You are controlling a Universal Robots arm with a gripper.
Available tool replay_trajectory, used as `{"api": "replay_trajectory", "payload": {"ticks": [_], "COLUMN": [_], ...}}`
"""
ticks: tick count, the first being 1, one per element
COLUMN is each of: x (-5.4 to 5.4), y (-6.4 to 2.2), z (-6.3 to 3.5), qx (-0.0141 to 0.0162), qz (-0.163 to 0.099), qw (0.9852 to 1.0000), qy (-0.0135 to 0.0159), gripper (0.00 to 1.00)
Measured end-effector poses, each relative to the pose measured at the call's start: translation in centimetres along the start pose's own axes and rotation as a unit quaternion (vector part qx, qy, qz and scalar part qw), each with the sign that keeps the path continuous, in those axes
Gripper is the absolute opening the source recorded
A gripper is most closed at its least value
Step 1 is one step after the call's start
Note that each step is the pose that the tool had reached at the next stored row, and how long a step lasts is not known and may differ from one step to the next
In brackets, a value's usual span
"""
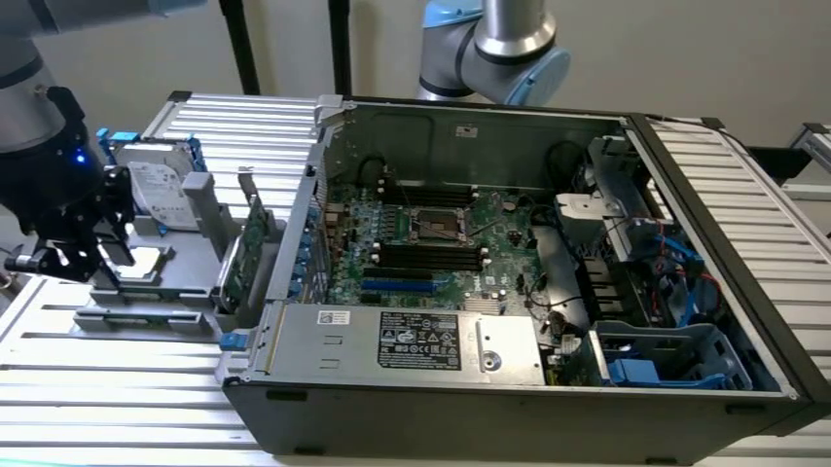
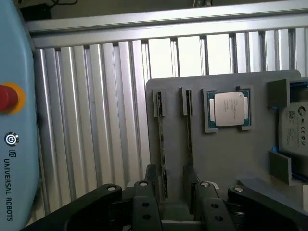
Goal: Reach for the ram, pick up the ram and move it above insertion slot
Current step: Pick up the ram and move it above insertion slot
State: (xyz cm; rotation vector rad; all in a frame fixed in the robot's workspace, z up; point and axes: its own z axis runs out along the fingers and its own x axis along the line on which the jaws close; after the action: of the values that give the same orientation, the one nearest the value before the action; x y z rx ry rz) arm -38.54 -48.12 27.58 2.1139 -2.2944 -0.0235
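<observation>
Two rams (image 2: 162, 144) edge-on in gray tray (image 2: 226, 159), CPU (image 2: 230, 109) beside, claw (image 2: 174, 211) open nr it

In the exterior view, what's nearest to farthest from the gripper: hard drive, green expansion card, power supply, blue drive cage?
From the gripper:
1. hard drive, just beside it.
2. green expansion card, standing outside the case.
3. power supply, inside the case's near edge.
4. blue drive cage, at the exterior view's right.
</observation>
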Motion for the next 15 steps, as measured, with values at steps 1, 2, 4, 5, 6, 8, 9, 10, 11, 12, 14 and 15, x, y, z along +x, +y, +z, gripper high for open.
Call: {"api": "replay_trajectory", "payload": {"ticks": [1,2,4,5,6,8,9,10,11,12,14,15], "x": [0.0,0.0,0.0,0.0,0.0,0.0,0.0,0.0,0.0,0.0,0.1,0.1], "y": [-0.01,-0.01,-0.02,-0.02,-0.03,-0.04,-0.04,-0.04,-0.05,-0.05,-0.07,-0.07], "z": [0.17,0.35,0.72,0.90,1.09,1.45,1.63,1.81,1.99,2.17,2.54,2.72], "qx": [0.0000,0.0000,0.0000,0.0000,0.0000,0.0000,0.0001,0.0001,0.0000,0.0000,0.0000,0.0001], "qz": [-0.001,-0.002,-0.003,-0.003,-0.004,-0.005,-0.006,-0.006,-0.007,-0.008,-0.009,-0.010], "qw": [1.0000,1.0000,1.0000,1.0000,1.0000,1.0000,1.0000,1.0000,1.0000,1.0000,1.0000,0.9999], "qy": [0.0001,0.0001,0.0001,0.0001,0.0001,0.0001,0.0001,0.0002,0.0002,0.0002,0.0003,0.0003], "gripper": [0.36,0.36,0.36,0.36,0.36,0.36,0.36,0.36,0.36,0.36,0.36,0.36]}}
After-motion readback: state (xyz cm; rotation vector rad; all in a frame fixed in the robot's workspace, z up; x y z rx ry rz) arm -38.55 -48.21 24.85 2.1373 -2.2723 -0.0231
